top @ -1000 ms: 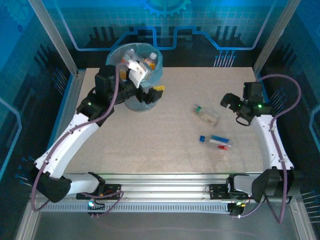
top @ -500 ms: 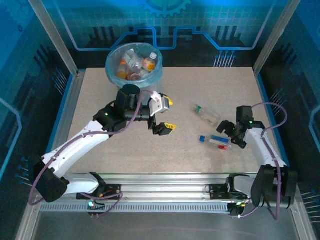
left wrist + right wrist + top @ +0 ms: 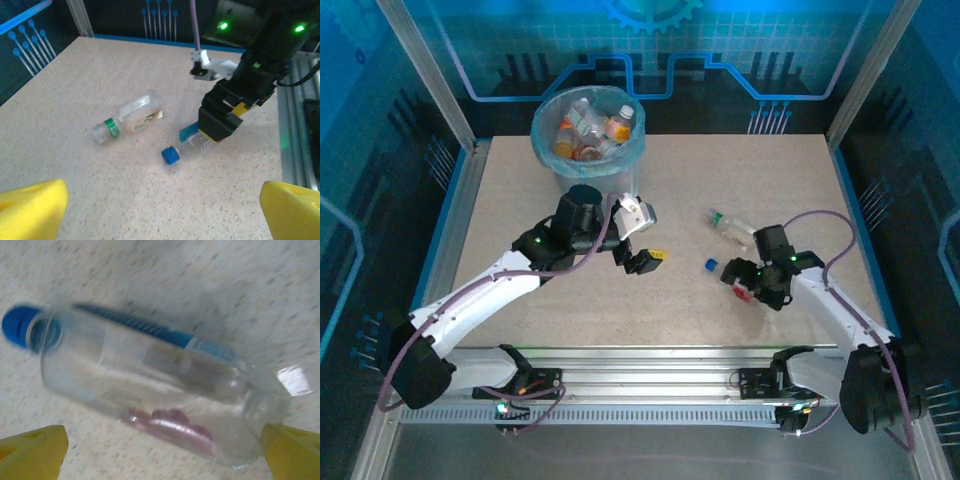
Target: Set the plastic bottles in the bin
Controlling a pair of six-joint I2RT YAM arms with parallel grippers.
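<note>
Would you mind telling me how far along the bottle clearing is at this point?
Done: several bottles lie in the bin. In hand: the right claw stands open around the blue-capped bottle on the table, not yet gripping it; the left claw is open and empty. Left: that bottle and the green-capped bottle beside it.

white arms (image 3: pixel 470 300) with black joints (image 3: pixel 582 205), purple cables (image 3: pixel 820 213) and yellow claw pads (image 3: pixel 30 207).

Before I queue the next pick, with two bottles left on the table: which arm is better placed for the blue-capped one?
Right, likely: the right end effector, open, straddles the blue-capped bottle; the left end effector, open, sits farther off.
</note>
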